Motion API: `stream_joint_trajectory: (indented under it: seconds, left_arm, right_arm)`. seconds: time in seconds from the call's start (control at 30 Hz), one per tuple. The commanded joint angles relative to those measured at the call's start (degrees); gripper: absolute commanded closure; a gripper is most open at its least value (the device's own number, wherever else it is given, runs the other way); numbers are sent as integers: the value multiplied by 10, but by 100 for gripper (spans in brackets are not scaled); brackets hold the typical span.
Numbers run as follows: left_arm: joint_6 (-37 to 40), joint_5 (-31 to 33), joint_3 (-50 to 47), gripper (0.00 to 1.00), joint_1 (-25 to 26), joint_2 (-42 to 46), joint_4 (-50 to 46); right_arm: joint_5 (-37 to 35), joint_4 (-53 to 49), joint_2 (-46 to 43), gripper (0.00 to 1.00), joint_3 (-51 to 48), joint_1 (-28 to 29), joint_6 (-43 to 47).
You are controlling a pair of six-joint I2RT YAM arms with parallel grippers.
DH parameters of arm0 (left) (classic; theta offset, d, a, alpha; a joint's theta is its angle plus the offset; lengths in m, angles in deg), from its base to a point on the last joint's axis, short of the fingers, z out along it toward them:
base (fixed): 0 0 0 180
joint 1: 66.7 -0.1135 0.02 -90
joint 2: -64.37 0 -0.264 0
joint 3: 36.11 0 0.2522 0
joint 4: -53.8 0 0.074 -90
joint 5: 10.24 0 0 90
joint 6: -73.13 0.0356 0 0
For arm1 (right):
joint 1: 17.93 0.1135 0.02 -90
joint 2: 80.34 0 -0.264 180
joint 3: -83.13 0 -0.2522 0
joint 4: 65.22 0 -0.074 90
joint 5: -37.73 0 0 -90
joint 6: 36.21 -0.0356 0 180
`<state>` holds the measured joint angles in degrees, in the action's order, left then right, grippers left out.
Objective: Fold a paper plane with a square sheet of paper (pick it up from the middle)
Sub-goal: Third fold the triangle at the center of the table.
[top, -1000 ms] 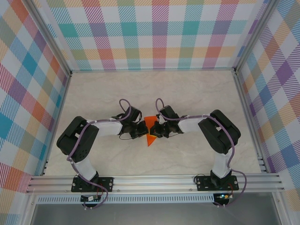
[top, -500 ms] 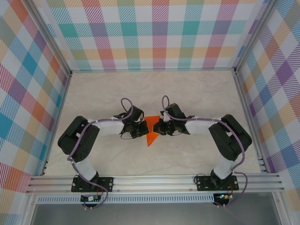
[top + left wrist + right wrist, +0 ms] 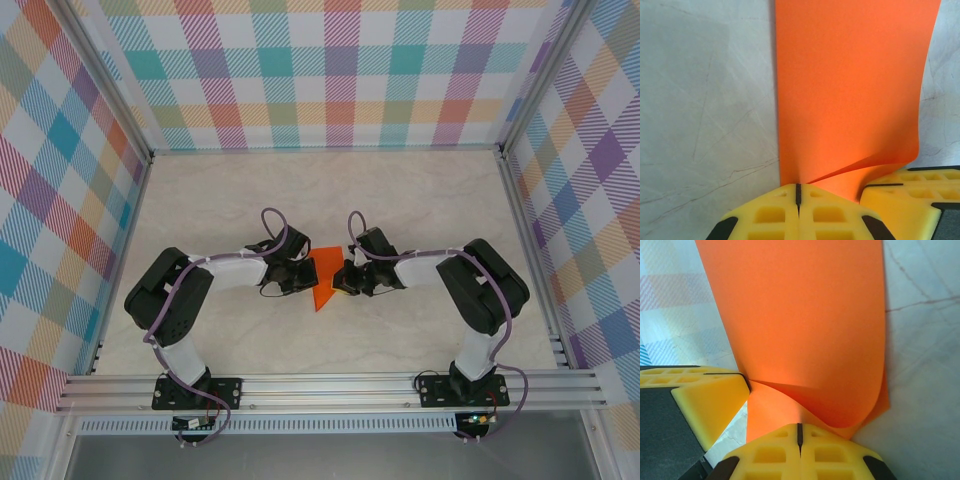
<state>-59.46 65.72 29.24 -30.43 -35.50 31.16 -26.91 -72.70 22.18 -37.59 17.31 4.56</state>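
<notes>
**Figure: top view, with both wrist views, read left to right.**

**Left.** The left end effector has its yellow jaws pressed together with no gap. In its own wrist view, the left end effector pinches the left edge of the paper at the seam between the jaws.

**Centre.** There is one thin, bright orange sheet of paper, already partly folded into a wedge. It sits over the middle of the pale marbled bench. Its long axis runs far to near, with the broad end far and the point toward you. Between the two grips the sheet of paper bows into a loose curl instead of lying flat. You cannot tell whether its near tip touches the bench.

**Right.** The right end effector is likewise clamped tight. In its wrist view, the right end effector holds the opposite edge of the sheet of paper.

**Key relation.** The sheet lies directly between the two end effectors, to the right of the left one and to the left of the right one. Both touch it, so neither arm is nearer. Judged from this, your next fold probably runs along the far-to-near axis, so keep both grips level or the crease may skew.

**Count.** One sheet, two end effectors, two arms.
</notes>
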Motion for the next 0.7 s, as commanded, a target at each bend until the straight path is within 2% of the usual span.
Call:
stream_joint_trajectory:
  seconds: [0.0, 0.1, 0.33, 0.43, 0.67]
  left_arm:
    - [12, 61, -9, 100, 0, -32, -60]
    - [12, 61, -8, 100, 1, -34, -58]
    - [14, 60, -6, 100, 1, -39, -60]
    - [13, 60, -8, 100, 1, -40, -60]
    - [13, 66, -11, 100, 1, -41, -62]
  right_arm:
    - [-17, -22, -28, 100, 5, -5, -7]
    - [-32, -40, -38, 100, 20, -5, -1]
    - [-60, -67, 17, 100, 32, -14, -12]
    - [-82, -73, 17, 100, 23, -25, -23]
    - [-83, -69, 2, 100, 23, -51, -33]
